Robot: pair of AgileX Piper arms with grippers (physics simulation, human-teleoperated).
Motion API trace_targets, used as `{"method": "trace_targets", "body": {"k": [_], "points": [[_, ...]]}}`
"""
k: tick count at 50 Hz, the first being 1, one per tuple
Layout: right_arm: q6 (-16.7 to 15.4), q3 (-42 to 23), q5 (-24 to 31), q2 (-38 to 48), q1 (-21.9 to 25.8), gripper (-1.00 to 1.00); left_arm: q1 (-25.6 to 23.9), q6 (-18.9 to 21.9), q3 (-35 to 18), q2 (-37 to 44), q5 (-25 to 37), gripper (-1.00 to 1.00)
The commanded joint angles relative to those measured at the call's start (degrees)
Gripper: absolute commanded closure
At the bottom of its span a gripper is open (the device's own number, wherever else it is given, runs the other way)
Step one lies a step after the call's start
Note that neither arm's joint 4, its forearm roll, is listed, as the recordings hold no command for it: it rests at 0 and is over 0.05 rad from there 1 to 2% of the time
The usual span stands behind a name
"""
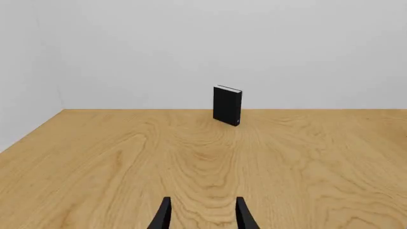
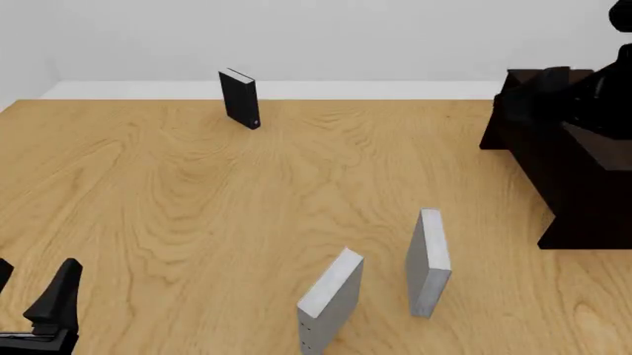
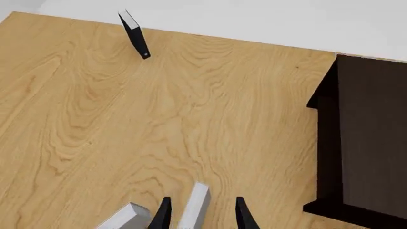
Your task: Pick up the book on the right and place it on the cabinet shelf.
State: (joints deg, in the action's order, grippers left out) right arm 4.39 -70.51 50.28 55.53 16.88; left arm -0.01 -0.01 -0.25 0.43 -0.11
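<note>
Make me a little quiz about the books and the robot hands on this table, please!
1. How many books stand on the table?
2. True or false: the plain grey book is already on the dark cabinet.
3. Which gripper is lined up over the plain grey book? A) the left gripper B) the right gripper

Key:
1. Three: the black book at the far side, the plain grey book and the dotted grey book at the near side.
2. False. It stands upright on the table, apart from the cabinet.
3. B. The right wrist view shows its open fingers on either side of that book; the left gripper is open with bare table ahead.
</note>
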Motion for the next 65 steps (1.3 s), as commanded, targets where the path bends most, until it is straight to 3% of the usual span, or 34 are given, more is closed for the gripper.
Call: {"method": "trace_targets", "body": {"k": [1,3,7,9,11,12,14,16,22,27,41,47,48,50,52,53,65], "points": [[3.34,-5.41,4.72,6.56,2.92,-1.0,0.0,-0.02,0.0,0.0,0.0,-1.0],[5.54,-5.49,4.77,7.19,3.76,-1.0,0.0,0.02,0.0,-0.01,0.0,-1.0],[5.42,-6.41,5.79,9.18,4.8,-1.0,0.0,-0.01,0.0,0.0,0.0,-1.0],[3.14,-7.1,6.45,10.04,3.64,-1.0,0.0,0.01,0.0,0.0,0.0,-1.0],[3.74,-7.38,6.79,10.78,4.04,-1.0,0.0,0.01,0.0,0.0,0.0,-1.0],[2.52,-7.35,6.98,11.0,3.44,-1.0,0.0,0.01,0.0,0.0,0.0,-1.0],[5.12,-6.42,6.61,11.68,5.53,-1.0,0.0,-0.01,0.0,0.01,0.0,-1.0],[3.83,-5.08,6.0,11.62,5.22,-1.0,-0.01,0.01,0.0,0.0,0.0,-1.0],[7.95,0.11,3.2,11.98,7.49,-1.0,0.0,0.0,0.0,-0.01,0.0,-1.0],[7.56,1.66,2.33,12.36,6.9,-1.0,0.0,0.0,0.0,0.01,0.0,-1.0],[11.35,5.49,-0.63,13.01,7.47,-1.0,-0.01,0.02,0.0,0.0,0.0,-1.0],[11.65,5.41,-0.73,13.84,7.46,-1.0,-0.01,0.02,0.0,-0.01,0.0,-1.0],[9.63,5.31,-0.5,13.97,6.24,-1.0,0.01,0.02,0.0,0.0,0.0,-1.0],[11.8,5.88,-0.97,14.04,6.85,-1.0,0.01,-0.03,0.0,0.0,0.0,-1.0],[9.53,6.35,-1.26,14.11,5.62,-1.0,0.0,0.03,0.0,0.01,0.0,-1.0],[11.61,7.12,-1.71,14.16,6.13,-1.0,0.0,0.03,0.0,0.0,0.0,-1.0],[9.33,8.26,-2.75,15.64,5.32,-1.0,-0.09,0.01,-0.06,-0.32,0.3,-1.0]]}}
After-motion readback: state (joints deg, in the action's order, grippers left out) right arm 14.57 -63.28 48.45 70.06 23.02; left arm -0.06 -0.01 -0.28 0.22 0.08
